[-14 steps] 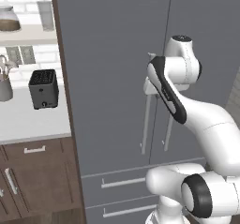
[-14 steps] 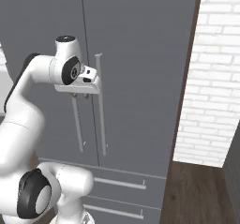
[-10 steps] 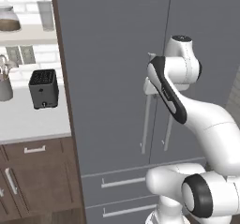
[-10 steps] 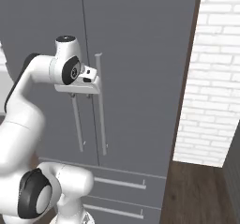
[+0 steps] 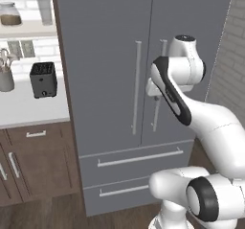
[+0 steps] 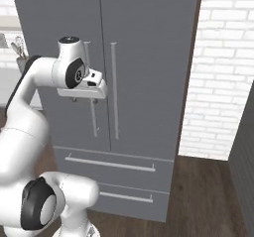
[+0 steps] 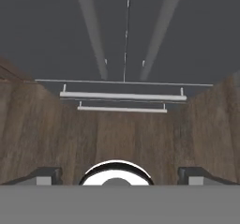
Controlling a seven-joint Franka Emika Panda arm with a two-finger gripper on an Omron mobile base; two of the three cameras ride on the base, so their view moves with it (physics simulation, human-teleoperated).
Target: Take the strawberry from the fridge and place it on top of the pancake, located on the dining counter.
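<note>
Gripper [image 6: 82, 100] spread wide and empty, pointing down just in front of the fridge [image 5: 110, 46], beside its two bar handles [image 6: 114, 89]. Both fridge doors shut, both drawers [image 6: 109, 164] shut. At 9 o'clock of the fridge, a toaster [image 5: 43, 79] on a white counter [image 5: 28, 110].

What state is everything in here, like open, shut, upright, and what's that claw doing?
fridge: both doors shut, both bottom drawers shut.
gripper: open, holding nothing, pointing down in front of the door handles.
toaster: upright on the wall counter.
jar: upright on the shelf.
</note>
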